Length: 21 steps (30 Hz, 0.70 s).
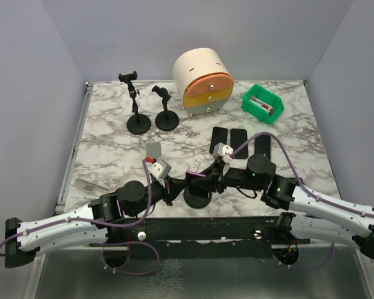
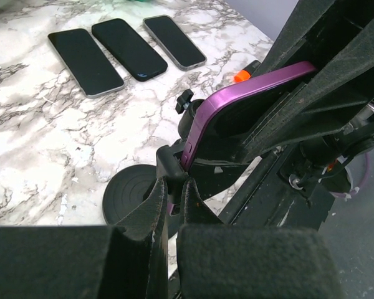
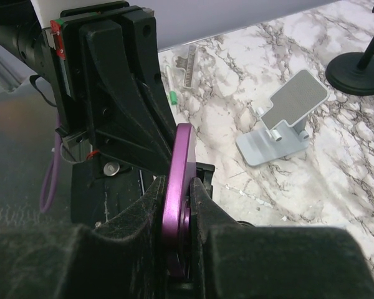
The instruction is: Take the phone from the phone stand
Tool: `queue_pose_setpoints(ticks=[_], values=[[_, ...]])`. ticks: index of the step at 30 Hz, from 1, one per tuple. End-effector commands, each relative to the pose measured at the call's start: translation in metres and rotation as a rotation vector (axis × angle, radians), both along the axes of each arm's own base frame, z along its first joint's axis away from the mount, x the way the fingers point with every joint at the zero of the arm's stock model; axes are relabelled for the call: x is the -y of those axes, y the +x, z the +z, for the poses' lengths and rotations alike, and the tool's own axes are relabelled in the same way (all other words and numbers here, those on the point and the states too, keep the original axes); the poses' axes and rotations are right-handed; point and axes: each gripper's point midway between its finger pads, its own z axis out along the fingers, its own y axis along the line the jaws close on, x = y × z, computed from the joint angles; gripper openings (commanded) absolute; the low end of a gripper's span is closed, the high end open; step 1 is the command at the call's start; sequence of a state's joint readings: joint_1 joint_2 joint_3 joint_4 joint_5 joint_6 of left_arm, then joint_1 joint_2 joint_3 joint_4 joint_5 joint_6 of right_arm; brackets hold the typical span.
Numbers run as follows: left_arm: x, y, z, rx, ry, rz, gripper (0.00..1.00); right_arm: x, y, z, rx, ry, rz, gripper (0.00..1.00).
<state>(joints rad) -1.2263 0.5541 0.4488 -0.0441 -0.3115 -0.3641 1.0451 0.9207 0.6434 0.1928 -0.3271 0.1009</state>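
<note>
Left wrist view: the left gripper (image 2: 174, 205) is pinched together on the stand (image 2: 128, 194) at its neck, just under the lower end of the phone (image 2: 249, 93). It should bear down firmly there so the base does not lift off the table (image 2: 37, 124). The phone sits in the stand with the right gripper (image 3: 179, 212) clamped across its faces, and I would draw it out along its own length without twisting. Its long axis slants up from the stand toward the right gripper, and three spare phones (image 2: 128, 50) lie flat well beyond the stand.
</note>
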Motion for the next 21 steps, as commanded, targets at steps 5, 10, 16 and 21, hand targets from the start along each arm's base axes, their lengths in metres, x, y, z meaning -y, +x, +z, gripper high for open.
queue_pose_setpoints(ticks=[5, 10, 16, 21], values=[[-0.019, 0.017, 0.037, 0.063, -0.117, 0.114, 0.03, 0.004, -0.065, 0.045, 0.034, 0.152, 0.29, 0.0], [-0.016, 0.013, 0.034, 0.053, -0.099, 0.086, 0.09, 0.003, -0.059, 0.039, 0.033, 0.15, 0.254, 0.0], [-0.027, 0.03, 0.025, 0.062, -0.023, 0.196, 0.0, 0.002, -0.068, 0.041, 0.023, 0.153, 0.309, 0.0], [-0.024, 0.03, 0.025, 0.075, -0.015, 0.187, 0.0, 0.003, -0.081, 0.038, 0.004, 0.133, 0.394, 0.0]])
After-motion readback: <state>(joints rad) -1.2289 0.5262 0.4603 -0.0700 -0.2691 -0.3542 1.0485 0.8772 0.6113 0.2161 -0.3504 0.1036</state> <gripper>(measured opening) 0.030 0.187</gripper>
